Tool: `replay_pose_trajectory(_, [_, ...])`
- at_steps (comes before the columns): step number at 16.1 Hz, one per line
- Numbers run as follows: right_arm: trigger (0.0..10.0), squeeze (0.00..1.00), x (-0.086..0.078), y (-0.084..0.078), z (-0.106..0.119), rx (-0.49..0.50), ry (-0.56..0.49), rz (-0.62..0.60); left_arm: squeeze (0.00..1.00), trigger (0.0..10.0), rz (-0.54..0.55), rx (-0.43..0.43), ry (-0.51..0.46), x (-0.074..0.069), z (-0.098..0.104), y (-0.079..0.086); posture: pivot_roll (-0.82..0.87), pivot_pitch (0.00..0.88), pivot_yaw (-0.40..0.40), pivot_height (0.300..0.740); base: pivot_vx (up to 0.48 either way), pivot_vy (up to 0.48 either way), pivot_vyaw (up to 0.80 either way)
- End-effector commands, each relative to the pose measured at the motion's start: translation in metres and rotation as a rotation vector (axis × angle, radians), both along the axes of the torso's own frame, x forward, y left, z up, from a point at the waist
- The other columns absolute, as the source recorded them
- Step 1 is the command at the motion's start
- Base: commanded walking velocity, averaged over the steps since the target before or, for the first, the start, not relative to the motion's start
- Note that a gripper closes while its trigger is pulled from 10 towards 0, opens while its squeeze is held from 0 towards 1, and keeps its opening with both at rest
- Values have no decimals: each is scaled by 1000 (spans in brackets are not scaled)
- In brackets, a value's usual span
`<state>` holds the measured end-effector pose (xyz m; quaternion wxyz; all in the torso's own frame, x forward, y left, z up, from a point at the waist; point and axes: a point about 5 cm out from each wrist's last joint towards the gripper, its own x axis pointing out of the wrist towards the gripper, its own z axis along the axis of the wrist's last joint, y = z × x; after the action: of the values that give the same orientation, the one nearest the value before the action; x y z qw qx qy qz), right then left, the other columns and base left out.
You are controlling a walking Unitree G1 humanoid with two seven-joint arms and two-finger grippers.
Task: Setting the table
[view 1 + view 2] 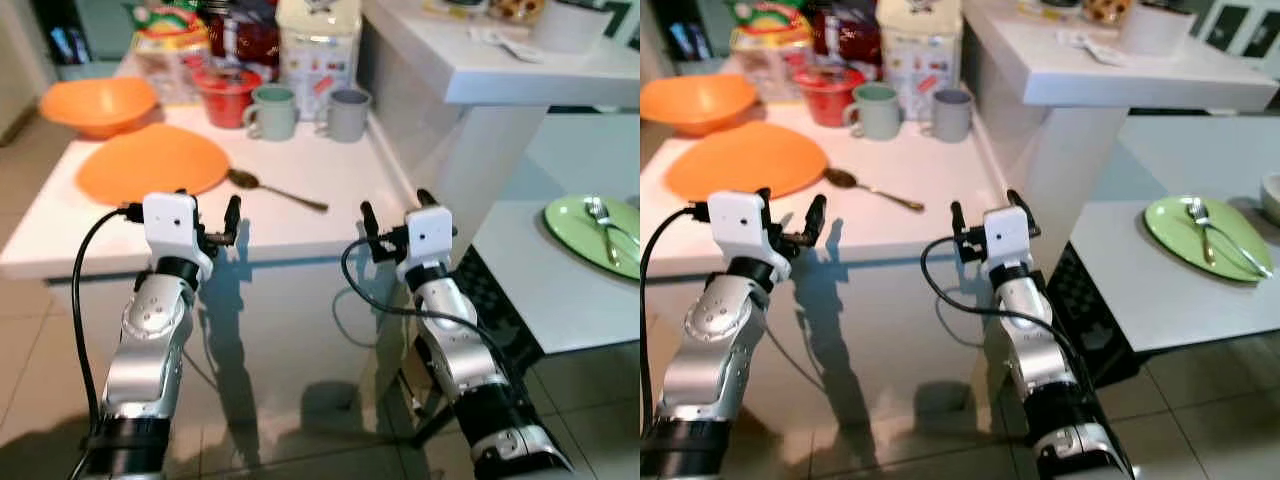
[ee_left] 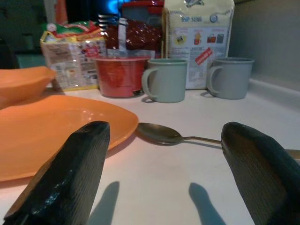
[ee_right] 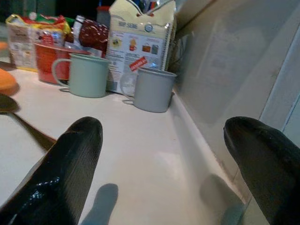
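White counter holds an orange plate and a spoon just beside it. Both grippers, left and right, hover at its near edge, fingers spread and empty (likely readying a pickup), while a green plate waits on the table to the right.

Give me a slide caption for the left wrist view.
Open left claw faces spoon beside orange plate on white table.

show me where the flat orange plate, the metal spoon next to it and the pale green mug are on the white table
Flat orange plate (image 1: pixel 150 163), left eye view, middle of its face.
Metal spoon (image 1: pixel 244 179), left eye view, on its bowl.
Pale green mug (image 2: pixel 172 80), left wrist view, on its side wall.
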<state>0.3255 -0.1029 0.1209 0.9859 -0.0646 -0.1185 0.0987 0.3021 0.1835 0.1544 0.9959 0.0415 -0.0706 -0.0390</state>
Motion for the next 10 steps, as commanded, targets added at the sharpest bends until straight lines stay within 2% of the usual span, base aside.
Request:
replay_pose_trajectory(1, [10000, 0, 2, -1, 0, -4, 5, -6, 0, 10000, -13, 10, -1, 0, 1, -2, 171, 0, -34, 740, 480, 0, 0])
replay_pose_trajectory(4, [10000, 0, 2, -2, -1, -6, 8, -11, 0, 10000, -16, 2, 0, 1, 2, -2, 168, 0, -33, 740, 480, 0, 0])
replay_pose_trajectory(10, [10000, 0, 2, -3, -2, -6, 15, -15, 0, 10000, -23, 7, -7, 2, 3, -4, 168, 0, -29, 740, 384, 287, 0])
